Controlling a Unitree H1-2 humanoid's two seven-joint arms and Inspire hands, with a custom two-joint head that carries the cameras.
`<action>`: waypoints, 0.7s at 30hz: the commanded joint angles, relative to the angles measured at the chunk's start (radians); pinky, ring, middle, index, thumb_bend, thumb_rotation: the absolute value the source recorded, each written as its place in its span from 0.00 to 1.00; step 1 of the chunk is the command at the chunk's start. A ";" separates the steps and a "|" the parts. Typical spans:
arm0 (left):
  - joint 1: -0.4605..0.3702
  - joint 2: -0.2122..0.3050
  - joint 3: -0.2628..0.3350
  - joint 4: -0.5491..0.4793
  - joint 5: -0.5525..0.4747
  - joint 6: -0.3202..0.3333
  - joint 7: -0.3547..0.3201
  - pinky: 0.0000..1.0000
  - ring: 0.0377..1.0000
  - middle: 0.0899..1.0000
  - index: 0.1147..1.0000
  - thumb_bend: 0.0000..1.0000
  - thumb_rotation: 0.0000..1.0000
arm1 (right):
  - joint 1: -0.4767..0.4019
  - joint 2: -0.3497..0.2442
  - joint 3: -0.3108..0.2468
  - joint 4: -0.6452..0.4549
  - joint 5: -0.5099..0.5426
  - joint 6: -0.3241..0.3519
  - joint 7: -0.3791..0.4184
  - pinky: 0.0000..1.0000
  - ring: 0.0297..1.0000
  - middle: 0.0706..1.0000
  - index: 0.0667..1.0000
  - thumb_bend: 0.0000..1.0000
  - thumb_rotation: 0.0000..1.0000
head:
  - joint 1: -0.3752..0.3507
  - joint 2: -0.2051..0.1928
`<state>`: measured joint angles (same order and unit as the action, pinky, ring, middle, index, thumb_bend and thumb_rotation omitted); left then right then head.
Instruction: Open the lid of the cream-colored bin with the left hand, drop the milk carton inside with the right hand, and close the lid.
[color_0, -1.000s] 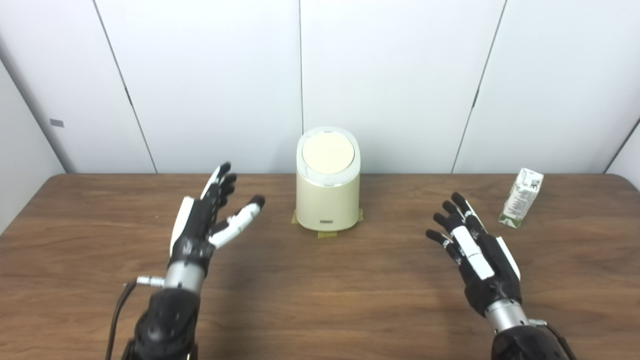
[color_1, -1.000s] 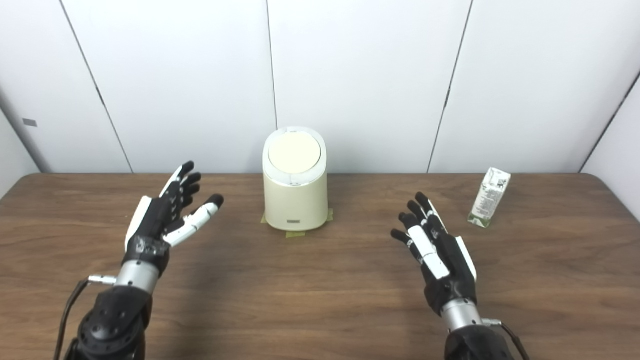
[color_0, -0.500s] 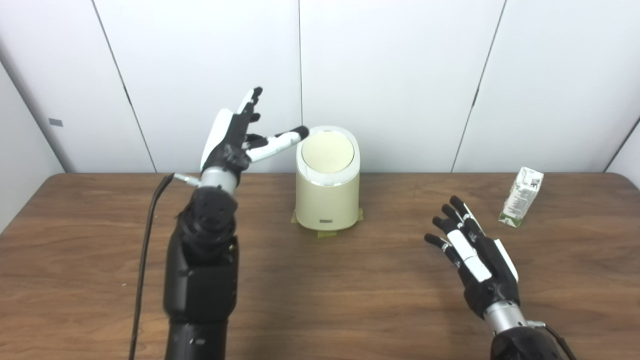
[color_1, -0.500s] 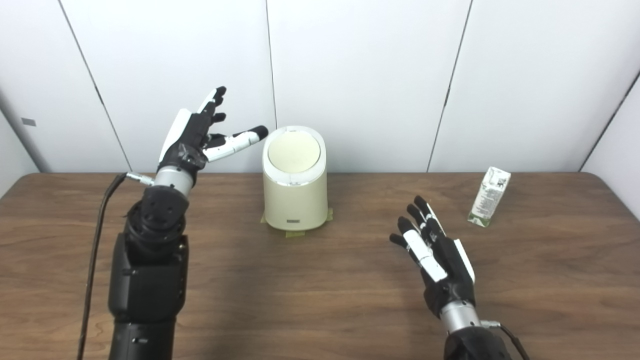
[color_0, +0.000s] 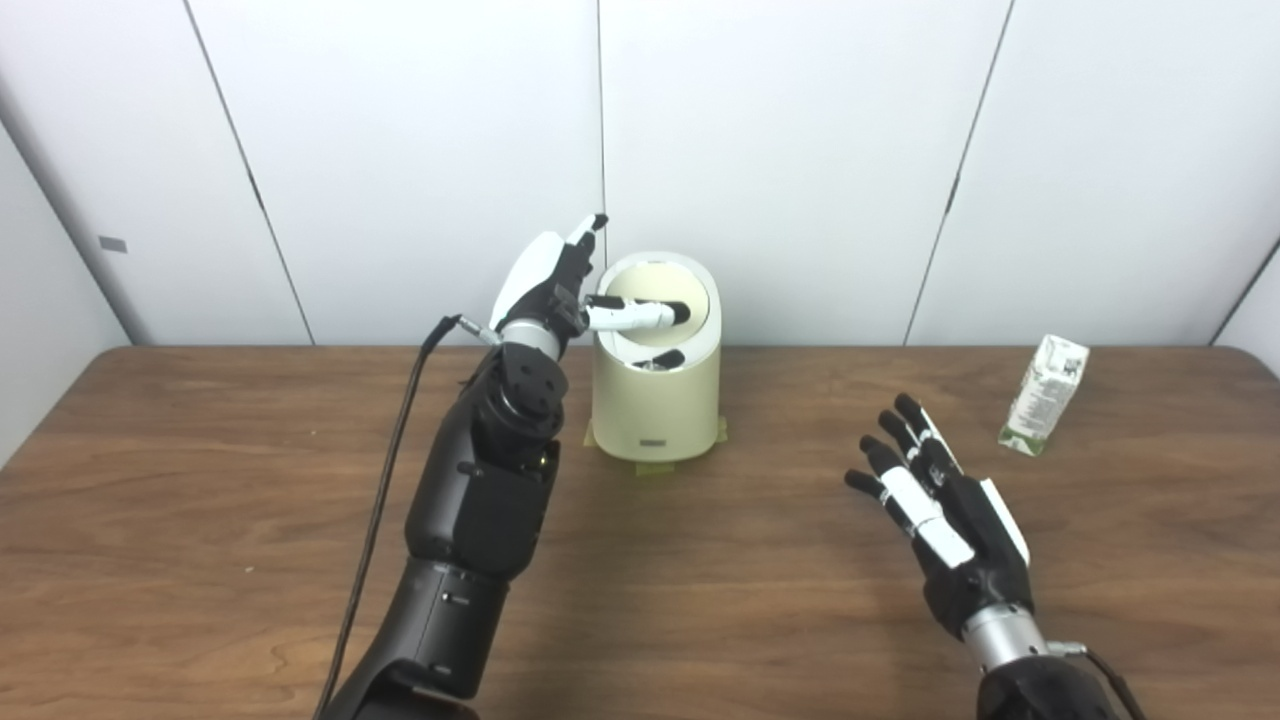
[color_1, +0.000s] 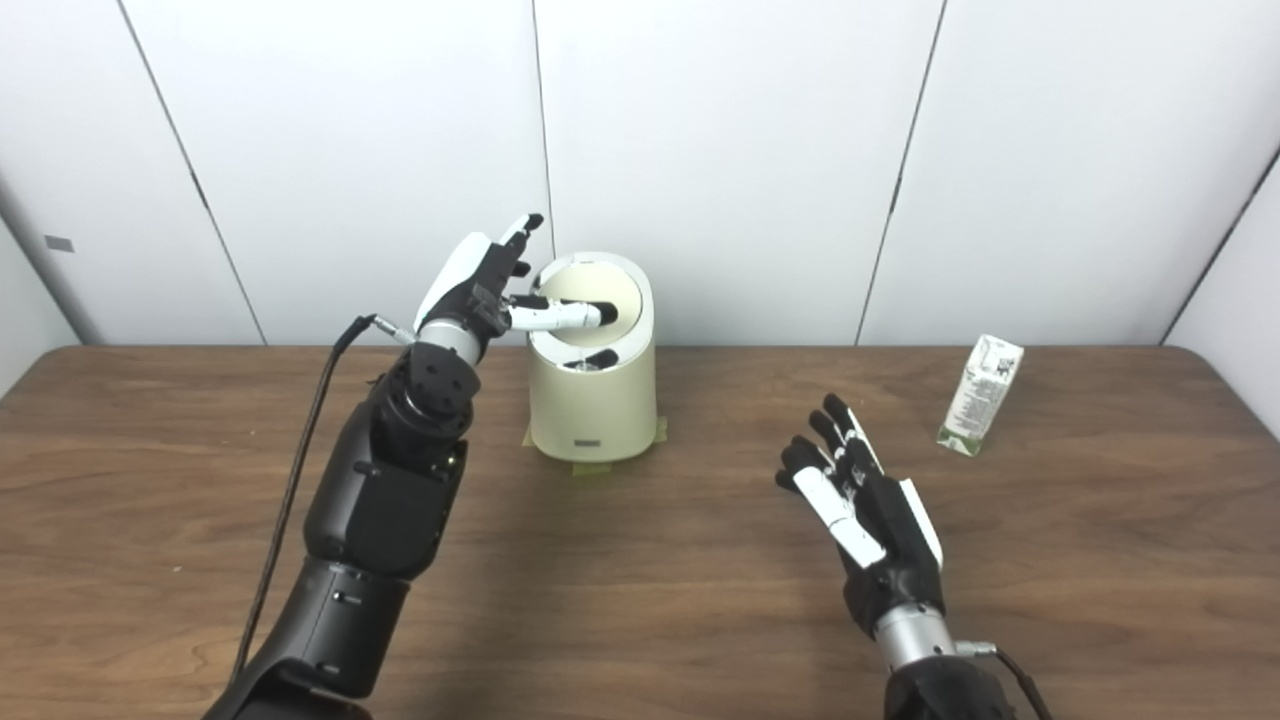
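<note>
The cream-colored bin stands at the middle of the bench's far edge, on bits of tape. The left hand is raised beside its top on the left, fingers spread and holding nothing, thumb reaching across the lid (which looks tilted inward, a dark reflection or gap below it). The right hand hovers above the bench right of center, fingers wide and empty. The milk carton stands leaning near the far right corner, well apart from both hands.
</note>
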<state>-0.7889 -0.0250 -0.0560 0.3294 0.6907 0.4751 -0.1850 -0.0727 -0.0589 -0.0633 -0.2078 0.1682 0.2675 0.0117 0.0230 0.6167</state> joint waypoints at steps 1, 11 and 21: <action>-0.086 0.007 -0.031 0.008 -0.003 -0.007 0.037 0.60 0.87 0.98 1.00 0.89 0.26 | -0.029 0.000 0.002 -0.045 -0.003 -0.034 0.009 0.78 0.91 0.96 0.97 0.60 0.52 | 0.002 0.004; -0.108 0.066 -0.134 0.109 -0.014 -0.025 0.120 0.66 0.88 1.00 1.00 0.86 0.10 | -0.032 0.007 0.005 -0.051 -0.014 -0.041 0.006 0.78 0.91 0.95 0.97 0.59 0.51 | 0.004 0.009; -0.101 0.093 -0.153 0.102 -0.042 -0.022 0.156 0.73 0.90 0.99 1.00 0.84 0.09 | -0.033 0.005 -0.001 -0.061 -0.006 -0.022 0.009 0.78 0.91 0.96 0.97 0.59 0.50 | 0.006 0.030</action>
<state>-0.8396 0.0486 -0.2079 0.4534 0.6418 0.4586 -0.0634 -0.0727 -0.0527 -0.0621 -0.2308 0.1550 0.2688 0.0109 0.0277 0.6457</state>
